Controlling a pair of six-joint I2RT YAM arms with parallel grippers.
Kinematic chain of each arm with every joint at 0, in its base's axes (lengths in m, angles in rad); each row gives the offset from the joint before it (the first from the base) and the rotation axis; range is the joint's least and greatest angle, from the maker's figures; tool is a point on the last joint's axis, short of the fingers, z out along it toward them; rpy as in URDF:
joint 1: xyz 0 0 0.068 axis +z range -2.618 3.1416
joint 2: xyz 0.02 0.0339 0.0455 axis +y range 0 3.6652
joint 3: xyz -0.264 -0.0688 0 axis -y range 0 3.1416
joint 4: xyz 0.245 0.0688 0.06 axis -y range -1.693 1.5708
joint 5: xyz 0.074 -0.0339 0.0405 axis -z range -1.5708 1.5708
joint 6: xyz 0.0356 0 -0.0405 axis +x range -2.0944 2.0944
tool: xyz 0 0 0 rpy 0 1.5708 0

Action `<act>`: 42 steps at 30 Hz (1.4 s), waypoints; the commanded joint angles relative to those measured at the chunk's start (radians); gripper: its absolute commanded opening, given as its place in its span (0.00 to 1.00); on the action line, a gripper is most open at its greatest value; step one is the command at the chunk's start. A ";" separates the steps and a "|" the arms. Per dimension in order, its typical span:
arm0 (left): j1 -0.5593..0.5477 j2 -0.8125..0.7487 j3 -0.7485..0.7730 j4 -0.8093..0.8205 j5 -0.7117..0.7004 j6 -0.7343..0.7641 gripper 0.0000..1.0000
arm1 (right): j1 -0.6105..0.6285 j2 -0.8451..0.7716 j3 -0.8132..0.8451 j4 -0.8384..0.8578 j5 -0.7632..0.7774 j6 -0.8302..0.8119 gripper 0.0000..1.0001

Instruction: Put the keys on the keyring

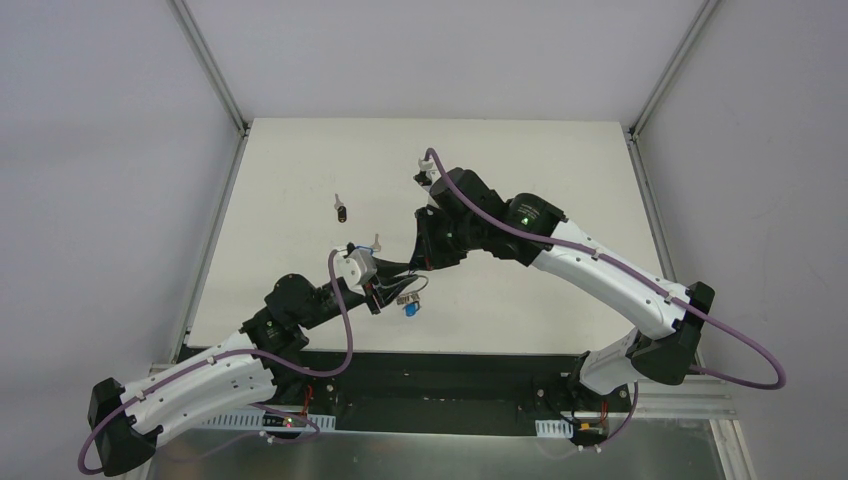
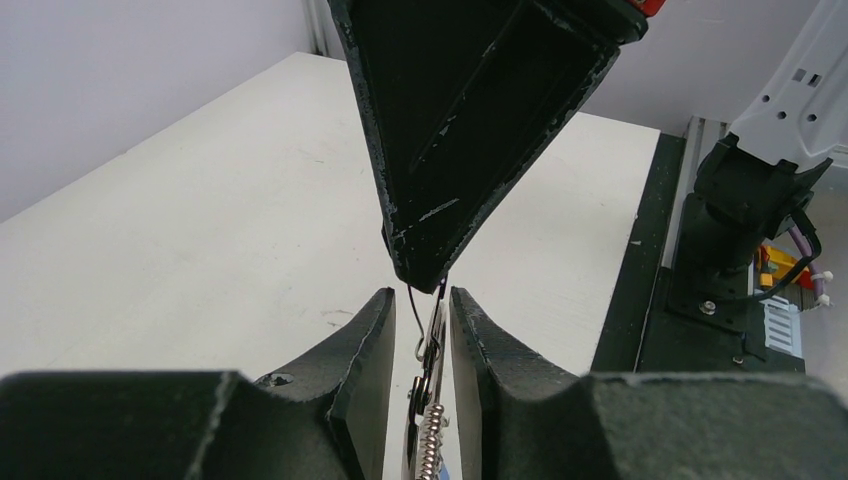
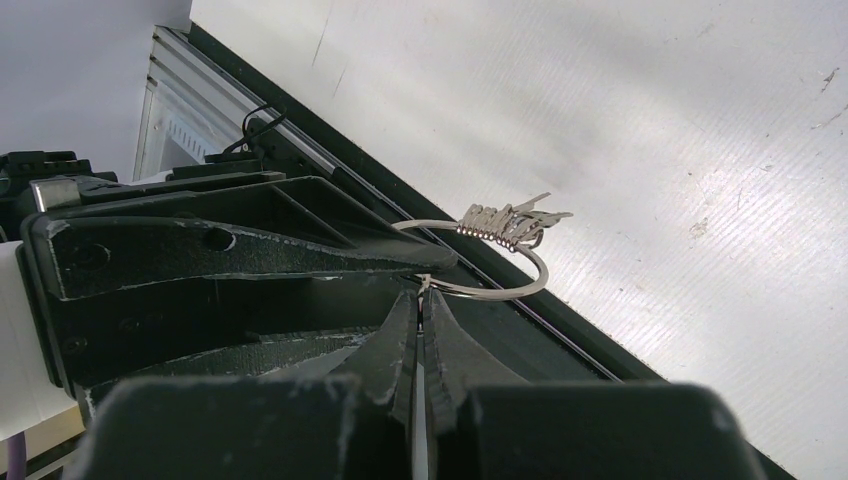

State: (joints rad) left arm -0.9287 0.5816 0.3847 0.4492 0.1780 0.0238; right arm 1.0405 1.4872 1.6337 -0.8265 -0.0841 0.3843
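Left gripper (image 2: 420,300): nearly closed, loosely around the keyring (image 3: 541,275).
Right gripper (image 3: 421,297): closed, pinching the same ring.
Keyring: held above the table's (image 1: 560,200) near edge, middle.
Loose key (image 1: 342,210): on table, toward left edge.

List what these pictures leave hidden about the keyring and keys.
Right wrist view: the left gripper hides part of the keyring; the keys overlap, count unclear.
Left wrist view: keyring edge-on; bottom edge cuts off the keys.
Top view: the right gripper and left gripper cover the keyring; the loose key is too small to read.
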 commanded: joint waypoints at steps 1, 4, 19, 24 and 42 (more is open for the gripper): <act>0.000 -0.005 0.017 0.026 0.016 0.019 0.26 | 0.007 -0.033 0.051 0.013 -0.004 0.004 0.00; 0.001 -0.003 0.017 0.028 0.018 0.019 0.28 | 0.006 -0.033 0.051 0.013 -0.006 0.004 0.00; 0.000 -0.005 0.013 0.025 -0.003 0.028 0.32 | 0.006 -0.039 0.053 0.010 -0.007 0.004 0.00; 0.000 -0.003 0.013 0.025 -0.008 0.031 0.32 | 0.008 -0.041 0.053 0.009 -0.008 0.004 0.00; 0.000 -0.001 0.010 0.022 -0.028 0.042 0.39 | 0.011 -0.043 0.049 0.012 -0.014 0.002 0.00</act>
State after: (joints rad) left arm -0.9287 0.5823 0.3847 0.4473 0.1696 0.0456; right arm 1.0451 1.4868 1.6344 -0.8268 -0.0868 0.3840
